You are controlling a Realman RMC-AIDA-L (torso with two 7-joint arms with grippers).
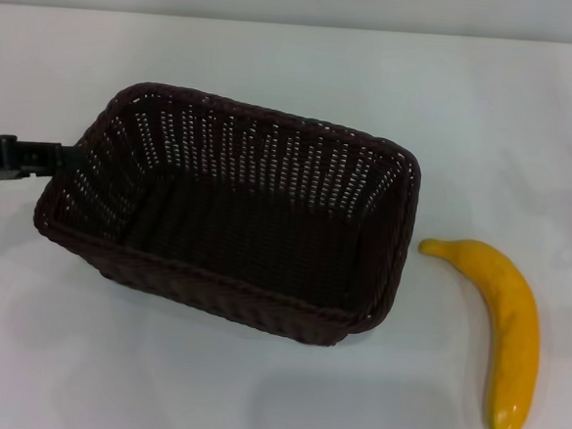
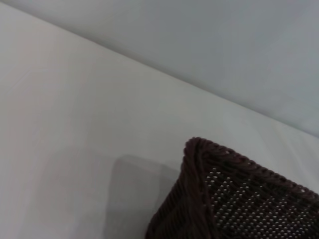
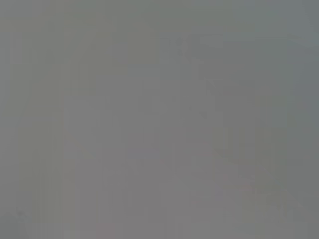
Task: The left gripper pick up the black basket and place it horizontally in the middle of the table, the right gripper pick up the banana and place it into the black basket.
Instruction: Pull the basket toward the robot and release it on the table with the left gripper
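Black basket (image 1: 237, 211) long axis left-right, slightly skewed.

The black basket (image 1: 237, 216) is showing a woven, wicker-style weave in very dark brown-black, its walls slotted so light is coming through the gaps, its rim braided and ridged, rough-looking and nearly matt; the left wrist view is showing the same coarse braid at one corner (image 2: 199, 164). The banana (image 1: 507, 323) is looking smooth and softly glossy, yellow with a small dark stem tip. The surface (image 1: 277, 57) is appearing plain white, smooth and matt. The left pincer (image 1: 59, 156) is looking like matt black plastic.
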